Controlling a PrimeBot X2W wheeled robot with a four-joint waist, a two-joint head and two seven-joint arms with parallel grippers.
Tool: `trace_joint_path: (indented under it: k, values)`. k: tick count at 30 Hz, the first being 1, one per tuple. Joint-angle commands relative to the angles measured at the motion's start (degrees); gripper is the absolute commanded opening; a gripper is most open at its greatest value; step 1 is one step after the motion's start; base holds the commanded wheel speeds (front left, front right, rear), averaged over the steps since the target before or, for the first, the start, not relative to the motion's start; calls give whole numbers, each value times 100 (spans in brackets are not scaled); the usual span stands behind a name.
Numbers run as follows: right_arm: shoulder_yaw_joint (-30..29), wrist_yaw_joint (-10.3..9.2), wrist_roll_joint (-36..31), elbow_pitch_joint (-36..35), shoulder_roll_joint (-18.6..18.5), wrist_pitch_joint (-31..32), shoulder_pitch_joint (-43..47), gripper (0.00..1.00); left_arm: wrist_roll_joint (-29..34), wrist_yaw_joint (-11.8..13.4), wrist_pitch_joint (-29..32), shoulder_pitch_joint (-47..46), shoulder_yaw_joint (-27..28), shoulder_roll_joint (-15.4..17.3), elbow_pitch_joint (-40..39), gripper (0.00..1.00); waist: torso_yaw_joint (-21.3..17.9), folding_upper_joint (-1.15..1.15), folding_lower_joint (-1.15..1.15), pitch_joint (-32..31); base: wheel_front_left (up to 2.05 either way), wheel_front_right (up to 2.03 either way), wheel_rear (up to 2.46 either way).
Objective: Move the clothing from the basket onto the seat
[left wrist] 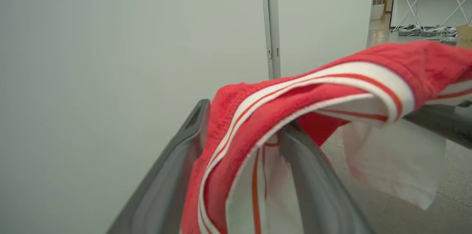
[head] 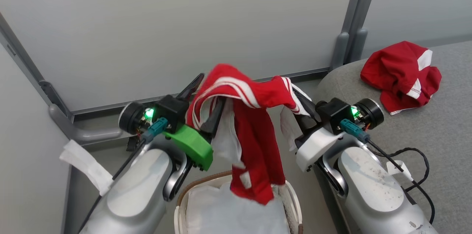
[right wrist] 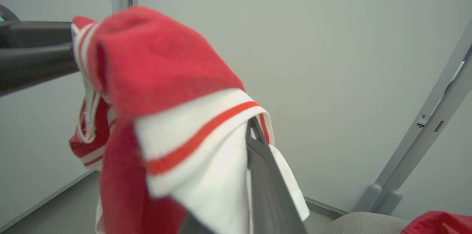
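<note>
One crumpled red-and-white garment point(head: 402, 73) already on large grey fabric seat point(head: 424, 145), two o'clock. Second striped garment point(head: 254, 134) hung above white woven-rimmed basket point(head: 179, 208), over left gripper point(head: 212, 88), fingers apart, and right gripper point(head: 300, 97), cannot tell whether open or shut.

Open grey seat point(head: 435, 142) spreads at right, bare but for a red garment point(head: 402, 73) crumpled near its far edge. Partition panels point(head: 184, 24) and a grey post point(head: 354, 13) close off the space ahead, the basket point(head: 293, 199) below.

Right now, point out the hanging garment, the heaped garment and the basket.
Hanging garment point(head: 258, 142): head view, its red drooping middle.
Heaped garment point(head: 398, 68): head view, red upper fold.
Basket point(head: 201, 183): head view, brown rim.
</note>
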Motion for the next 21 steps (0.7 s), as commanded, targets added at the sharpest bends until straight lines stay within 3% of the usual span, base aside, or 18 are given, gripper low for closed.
trace_joint_path:
  k: [1, 21]
  values:
    - [-80, -8, -51, -38, -20, -1, 1, 0, 21, 32, -38, 196, 24, -7, 46, 100, -17, 0, 0, 7, 0, 0, 0]
    - [-872, -8, -567, -265, -20, -1, -101, 0, 352, -160, -64, 1920, 1011, -462, -10, 100, -447, 0, 0, 125, 0, 0, 0]
